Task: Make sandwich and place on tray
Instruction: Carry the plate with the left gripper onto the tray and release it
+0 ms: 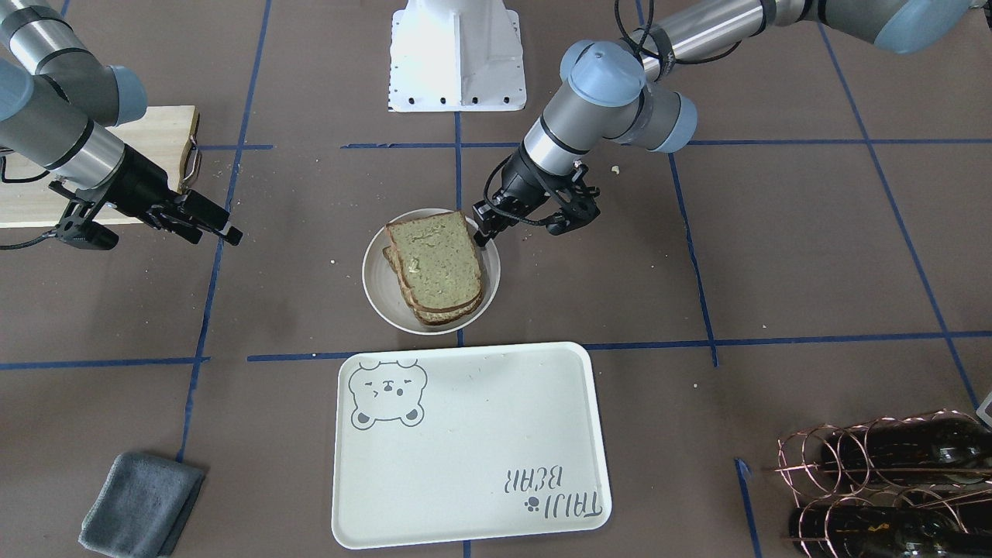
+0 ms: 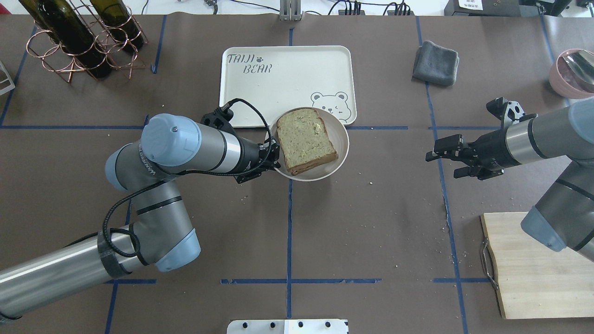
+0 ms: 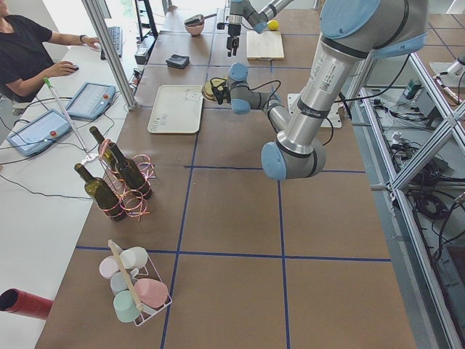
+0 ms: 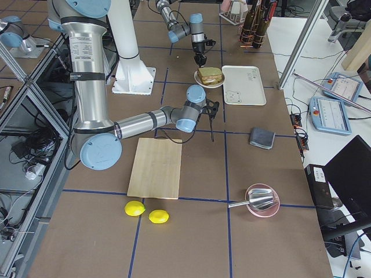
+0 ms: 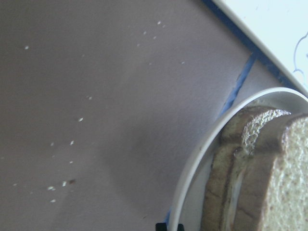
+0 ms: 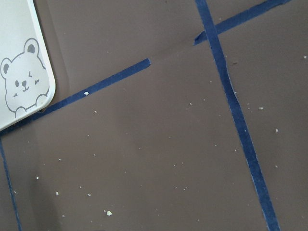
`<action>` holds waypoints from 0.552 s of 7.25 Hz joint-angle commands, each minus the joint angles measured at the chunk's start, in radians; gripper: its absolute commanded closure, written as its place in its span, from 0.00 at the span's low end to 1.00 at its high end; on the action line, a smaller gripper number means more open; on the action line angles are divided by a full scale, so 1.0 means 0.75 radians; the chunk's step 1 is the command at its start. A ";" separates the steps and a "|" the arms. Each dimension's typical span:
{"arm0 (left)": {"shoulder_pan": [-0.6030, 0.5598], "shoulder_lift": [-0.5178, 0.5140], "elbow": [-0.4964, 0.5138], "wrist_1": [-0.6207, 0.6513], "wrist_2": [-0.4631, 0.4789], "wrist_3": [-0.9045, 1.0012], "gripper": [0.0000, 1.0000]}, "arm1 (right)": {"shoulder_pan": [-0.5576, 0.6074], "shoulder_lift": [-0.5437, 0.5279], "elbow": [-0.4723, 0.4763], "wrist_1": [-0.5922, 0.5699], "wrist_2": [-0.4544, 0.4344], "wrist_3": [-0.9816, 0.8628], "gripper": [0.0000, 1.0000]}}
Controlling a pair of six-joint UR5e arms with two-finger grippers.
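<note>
The sandwich (image 1: 438, 260), two stacked bread slices with a pale layer between them, lies on a small round white plate (image 1: 380, 291). It also shows in the overhead view (image 2: 306, 139) and the left wrist view (image 5: 269, 178). My left gripper (image 1: 487, 225) is shut on the plate's rim (image 2: 341, 148) on the robot's side. The egg's yolk is hidden. The cream bear tray (image 1: 465, 449) lies just beyond the plate. In the overhead view the plate overlaps the tray's (image 2: 287, 79) bear corner. My right gripper (image 2: 441, 160) is open and empty, far from the plate.
A wooden cutting board (image 2: 533, 264) lies under the right arm. A grey cloth (image 2: 436, 62) lies next to the tray. A copper rack with wine bottles (image 2: 79, 37) stands at the far left. A pink bowl (image 2: 573, 72) is at the far right. Two lemons (image 4: 148, 212) lie past the board.
</note>
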 commanded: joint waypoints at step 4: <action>-0.141 -0.274 0.588 -0.169 0.134 -0.223 1.00 | 0.002 -0.034 0.030 0.000 -0.026 0.000 0.00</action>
